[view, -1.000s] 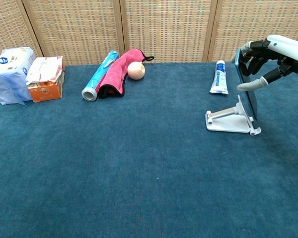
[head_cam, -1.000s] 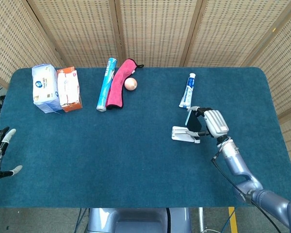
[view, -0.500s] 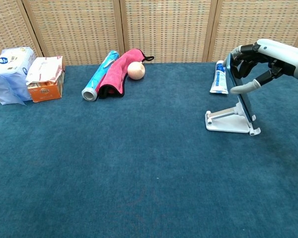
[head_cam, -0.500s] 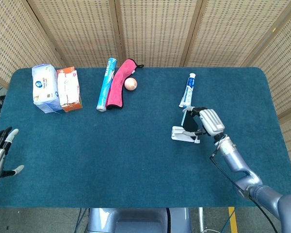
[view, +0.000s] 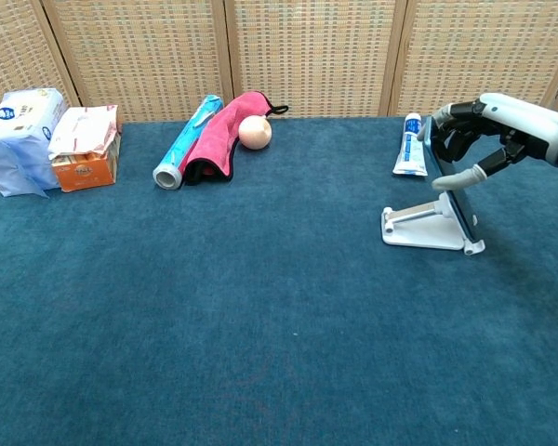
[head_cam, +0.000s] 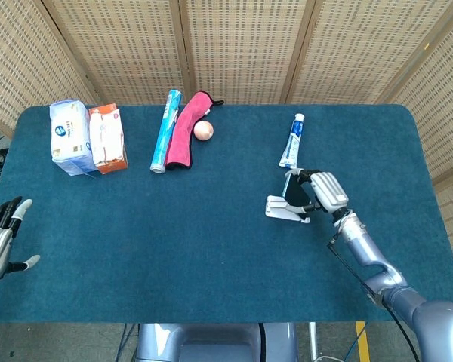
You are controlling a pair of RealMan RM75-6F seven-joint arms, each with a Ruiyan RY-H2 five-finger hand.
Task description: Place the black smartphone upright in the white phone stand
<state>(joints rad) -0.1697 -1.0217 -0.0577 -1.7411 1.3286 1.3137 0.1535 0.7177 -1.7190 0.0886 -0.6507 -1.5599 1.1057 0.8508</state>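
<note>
The black smartphone (view: 452,191) stands nearly upright on edge, its lower end in the lip of the white phone stand (view: 417,229) on the blue table's right side. My right hand (view: 486,136) grips the phone's top, fingers curled over it and the thumb at its front. From the head view the phone (head_cam: 295,194) shows as a dark slab over the stand (head_cam: 279,209), with the right hand (head_cam: 322,191) just right of it. My left hand (head_cam: 0,240) hovers open off the table's left edge, holding nothing.
A toothpaste tube (view: 410,144) lies just behind the stand. At the back middle are a blue roll (view: 186,139), a pink cloth (view: 225,133) and a small ball (view: 255,132). Tissue packs (view: 19,139) and an orange pack (view: 87,147) sit at the back left.
My right hand has shifted left and a little lower with the phone, tilting it further to the left. The stand has slid slightly left. The left hand has barely moved.
</note>
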